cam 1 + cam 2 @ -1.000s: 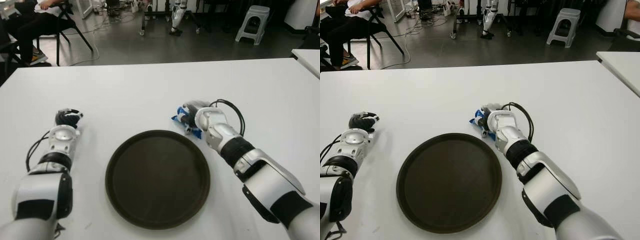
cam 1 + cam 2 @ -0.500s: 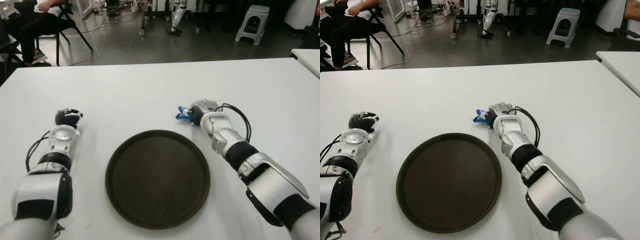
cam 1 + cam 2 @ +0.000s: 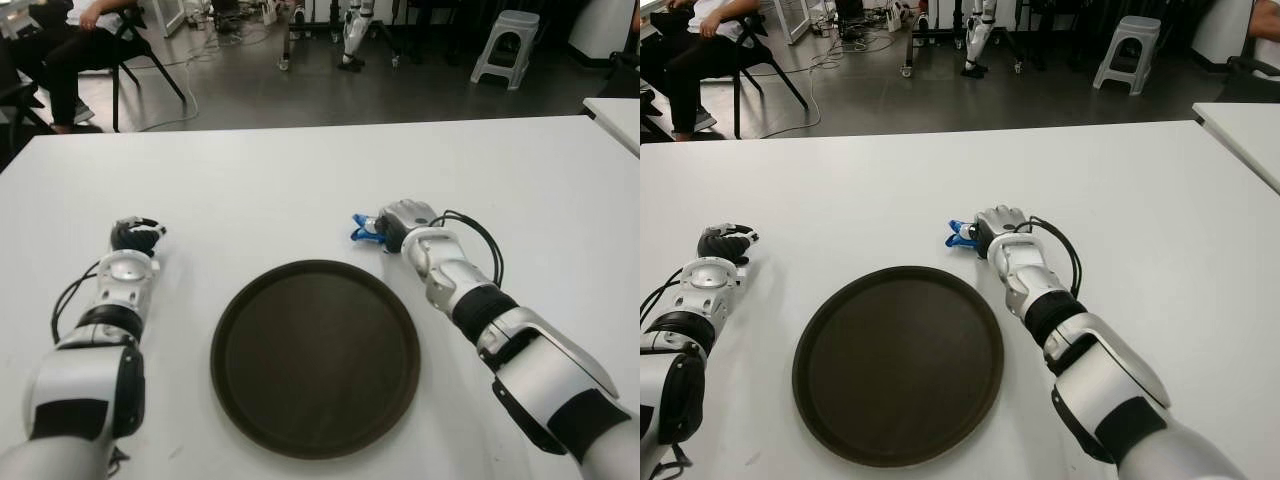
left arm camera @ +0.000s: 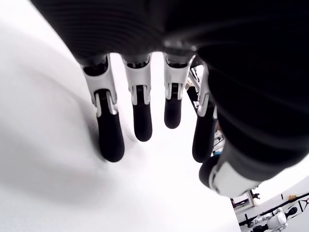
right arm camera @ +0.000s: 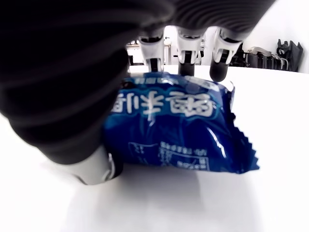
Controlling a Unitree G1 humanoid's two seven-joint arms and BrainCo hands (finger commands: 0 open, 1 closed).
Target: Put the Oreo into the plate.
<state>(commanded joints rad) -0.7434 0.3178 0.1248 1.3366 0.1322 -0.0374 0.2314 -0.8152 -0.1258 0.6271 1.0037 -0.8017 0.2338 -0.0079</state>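
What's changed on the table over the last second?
The right hand, closed around the blue Oreo packet, drew it back from the plate's far-right rim, farther up the table. Plate and left hand stayed as they were.

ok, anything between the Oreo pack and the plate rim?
Nothing: bare white table separates the Oreo pack, held in the right hand, from the plate in both eye views.
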